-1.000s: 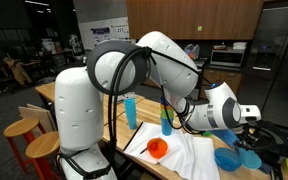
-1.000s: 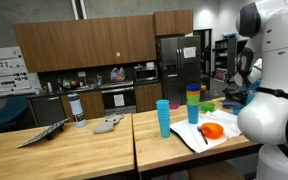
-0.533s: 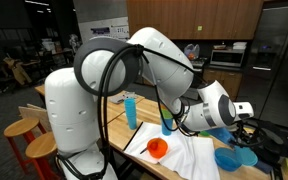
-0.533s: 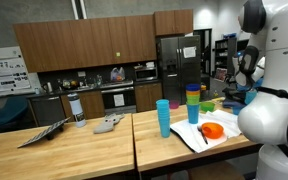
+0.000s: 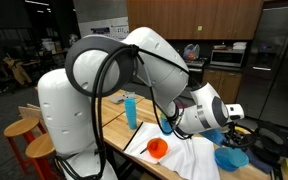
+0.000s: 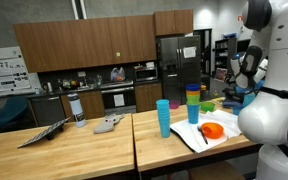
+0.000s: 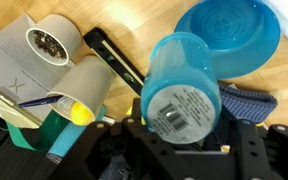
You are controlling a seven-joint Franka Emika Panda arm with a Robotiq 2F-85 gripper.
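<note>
step: blue cup (image 7: 181, 95) is held above the bench (image 7: 149, 25), judging by the wrist view
jaws: closed on the cup's wall near its base, one dark jaw on either side (pad contact itself is in shadow)
cup pose: base with the white label faces the camera, mouth points away toward the bench, body slightly tilted
cup vs jaws: centred between them, no gap visible on either side
doing it well: the plastic wall looks smooth, so it wants an even squeeze and slow wrist motion, or the cup may pivot in the pinch
clearance: blue bowl (image 7: 229, 35) lies just past the cup's rim; grey cups (image 7: 59, 60) and black bar (image 7: 114, 60) are off to one side; sideways moves need height first
exterior check: arm (image 5: 199, 110) is over the bench end; the cup can be made out there
</note>
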